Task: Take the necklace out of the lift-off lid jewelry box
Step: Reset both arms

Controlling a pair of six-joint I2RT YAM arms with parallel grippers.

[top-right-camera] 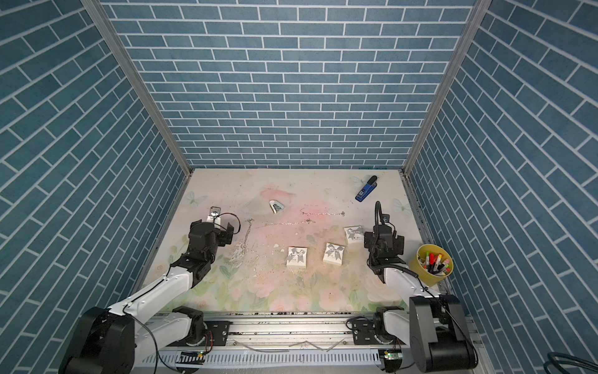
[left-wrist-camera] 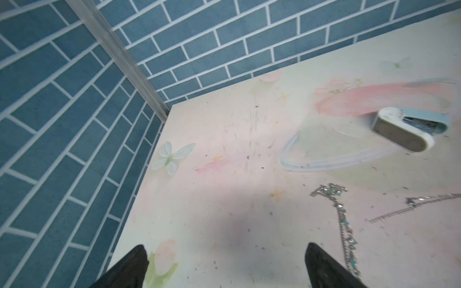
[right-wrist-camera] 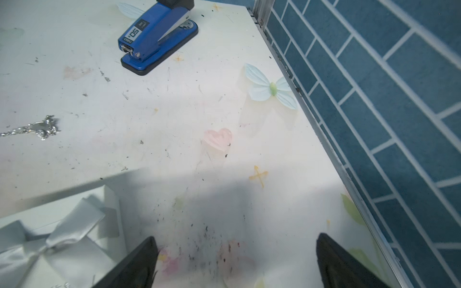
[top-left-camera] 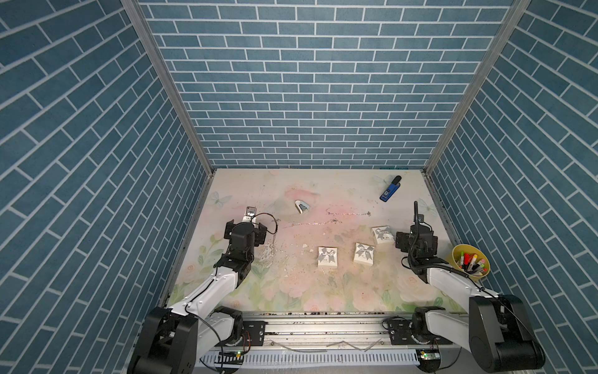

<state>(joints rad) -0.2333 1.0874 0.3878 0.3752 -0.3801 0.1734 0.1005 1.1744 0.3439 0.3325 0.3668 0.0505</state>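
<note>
Three white jewelry boxes with grey bows stand on the table with their lids on: one [top-left-camera: 327,256], one [top-left-camera: 364,254] and one [top-left-camera: 382,234]. What they hold is hidden. Three silver necklaces lie loose on the table: one [top-left-camera: 348,213], one [top-left-camera: 310,223] and one with teal stones [left-wrist-camera: 345,224]. My left gripper [left-wrist-camera: 225,245] hangs open over bare table, just left of the teal necklace [top-left-camera: 274,239]. My right gripper [right-wrist-camera: 237,238] is open over bare table, with the rightmost box [right-wrist-camera: 62,249] beside its left finger. Neither gripper holds anything.
A blue stapler [top-left-camera: 390,189] lies at the back right. A small white and light-blue stapler [top-left-camera: 302,207] sits mid-back. A yellow cup [top-left-camera: 454,255] of markers stands against the right wall, close beside my right arm. Brick-patterned walls enclose three sides.
</note>
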